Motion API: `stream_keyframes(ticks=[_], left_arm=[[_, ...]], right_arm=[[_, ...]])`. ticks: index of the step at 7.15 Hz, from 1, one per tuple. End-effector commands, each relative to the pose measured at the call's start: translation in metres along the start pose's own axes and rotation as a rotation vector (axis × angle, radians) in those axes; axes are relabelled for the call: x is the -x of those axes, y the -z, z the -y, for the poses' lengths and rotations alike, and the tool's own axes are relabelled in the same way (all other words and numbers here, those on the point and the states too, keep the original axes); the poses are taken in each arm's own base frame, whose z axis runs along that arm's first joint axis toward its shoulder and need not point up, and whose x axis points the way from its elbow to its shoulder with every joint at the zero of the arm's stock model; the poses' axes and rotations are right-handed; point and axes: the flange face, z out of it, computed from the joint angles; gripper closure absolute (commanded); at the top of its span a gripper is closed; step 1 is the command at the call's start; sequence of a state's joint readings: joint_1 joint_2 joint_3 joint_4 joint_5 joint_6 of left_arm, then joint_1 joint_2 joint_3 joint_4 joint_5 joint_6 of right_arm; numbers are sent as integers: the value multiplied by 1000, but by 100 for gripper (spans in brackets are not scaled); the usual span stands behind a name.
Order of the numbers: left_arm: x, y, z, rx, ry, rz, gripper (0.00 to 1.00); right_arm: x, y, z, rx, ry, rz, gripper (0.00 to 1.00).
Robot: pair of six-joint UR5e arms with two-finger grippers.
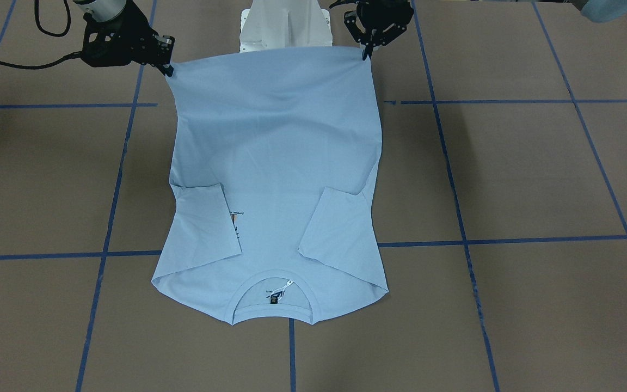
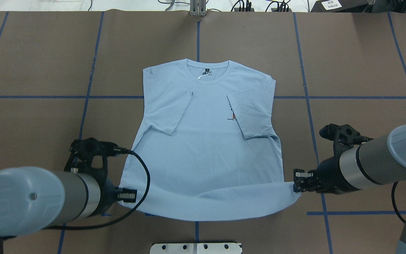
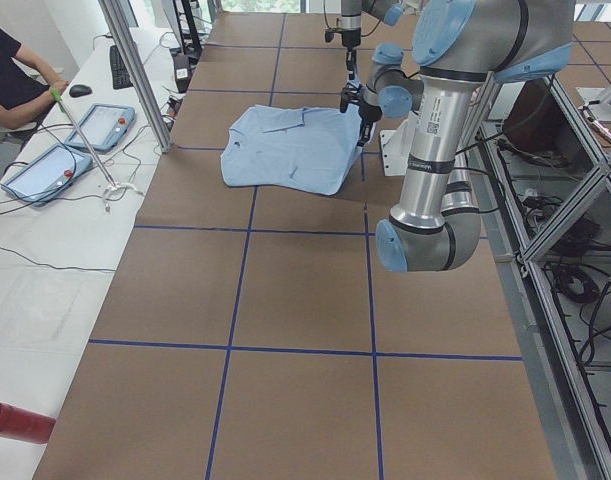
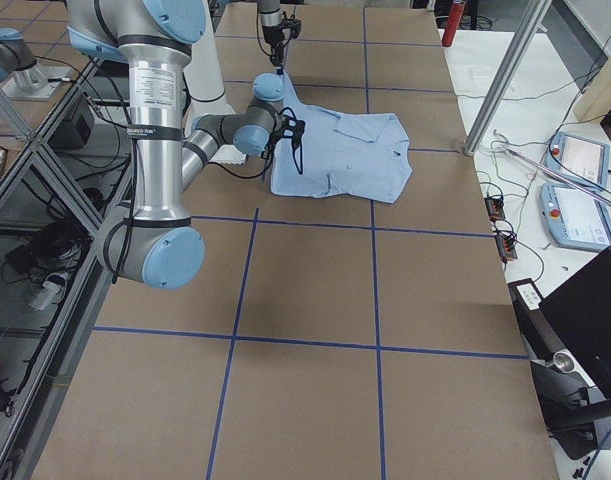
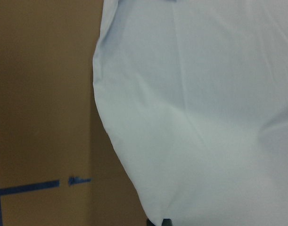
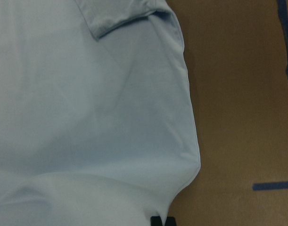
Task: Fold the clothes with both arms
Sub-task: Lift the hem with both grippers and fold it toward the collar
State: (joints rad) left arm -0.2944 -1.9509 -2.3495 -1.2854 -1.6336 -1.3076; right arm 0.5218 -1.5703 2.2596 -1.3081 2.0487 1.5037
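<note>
If either corner slips out, the fold is lost. The left claw [image 2: 129, 195] and right claw [image 2: 297, 182] are each closed on just the tip of a hem corner of the T-shirt [image 2: 206, 148], so there's little fabric in the pinch.

Other risks, as I judge them:
- The hem [image 2: 203, 208] sags between the two claws at bottom centre of the overhead frame. Carried forward slack, it could land bunched instead of as a straight edge.
- Unequal height or speed between the arms would skew the fold line.
- Both sleeves [image 2: 169, 109] lie folded in over the chest, and dragging the body could flip them open.
- The collar [image 2: 208, 64] end lies flat with nothing pinning it. A pull toward the robot could slide the whole shirt on the surface [image 2: 347, 63].

Shirt position: centre of the overhead frame, front up, collar toward the top and the held hem at the bottom, just ahead of the white pedestal [image 1: 284, 27]. The hem end is raised off the surface and the rest lies flat.

Pose: the left arm [image 2: 23, 201] comes in from lower left and the right arm [image 2: 382, 158] from the right edge. Both are raised above the table, wrists turned inward toward each other, claws roughly level, one at each hem corner. The wrist views show only cloth and brown surface, with the fingertips barely in at the bottom edge.
</note>
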Motion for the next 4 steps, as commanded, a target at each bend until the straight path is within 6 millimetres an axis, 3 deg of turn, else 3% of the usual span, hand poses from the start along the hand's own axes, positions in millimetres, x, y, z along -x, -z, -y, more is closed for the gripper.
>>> stream_keyframes(ticks=[1,4], left_arm=[[8,-9,69,-78,87,29,100],[9,-43,154,-187,98,18,100]], right_arm=[[-2,7,69,-111,-84,2,100],[27,16,159,-228,-120,23,100]])
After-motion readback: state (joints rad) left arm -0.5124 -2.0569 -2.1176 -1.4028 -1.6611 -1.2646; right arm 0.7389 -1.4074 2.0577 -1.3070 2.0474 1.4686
